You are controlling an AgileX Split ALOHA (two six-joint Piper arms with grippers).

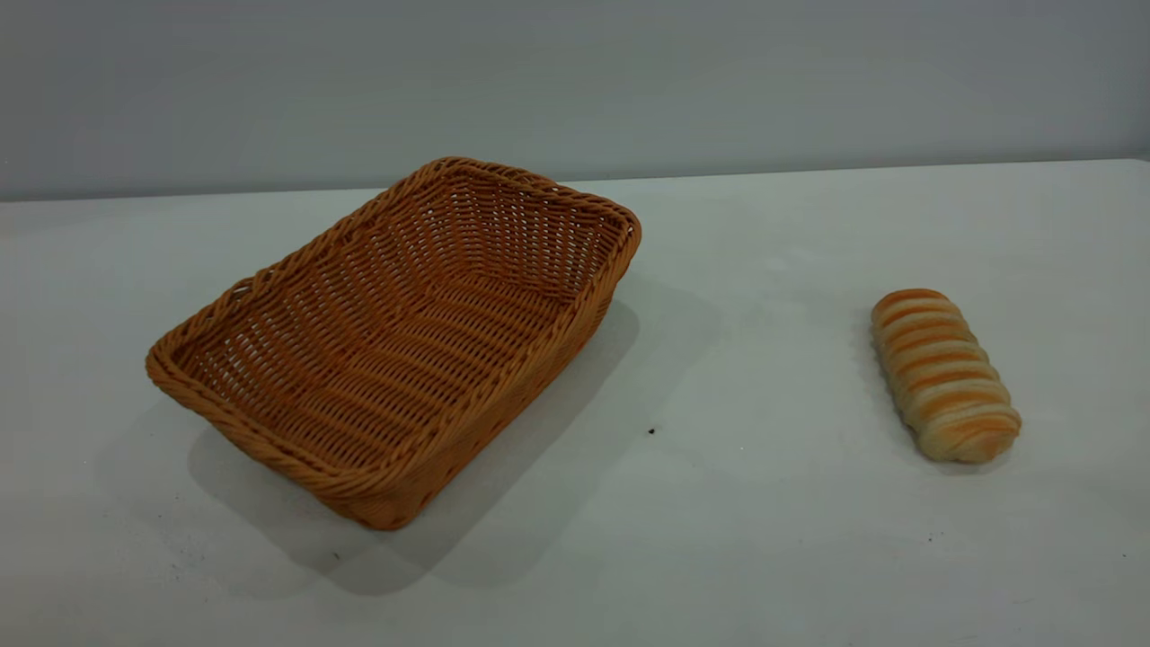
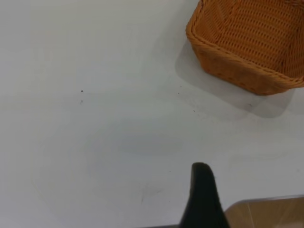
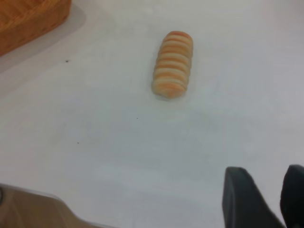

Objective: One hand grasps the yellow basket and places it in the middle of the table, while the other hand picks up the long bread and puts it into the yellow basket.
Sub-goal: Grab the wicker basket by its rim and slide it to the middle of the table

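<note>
The yellow basket (image 1: pixel 503 404) stands empty at the table's left of middle, set at an angle. The long bread (image 1: pixel 943 373) lies on the white table (image 1: pixel 719 539) at the right, apart from the basket. Neither gripper shows in the exterior view. In the left wrist view my left gripper (image 2: pixel 203 190) shows only as one black tip near the table's edge, well short of the basket (image 2: pixel 237 66). In the right wrist view my right gripper (image 3: pixel 268 175) is open by a narrow gap and empty, well short of the bread (image 3: pixel 173 64); a basket corner (image 3: pixel 28 19) shows beyond.
A grey wall runs behind the table's far edge. A few dark specks (image 1: pixel 651 431) dot the tabletop between basket and bread. Brown floor (image 2: pixel 270 213) shows past the table's edge by the left gripper.
</note>
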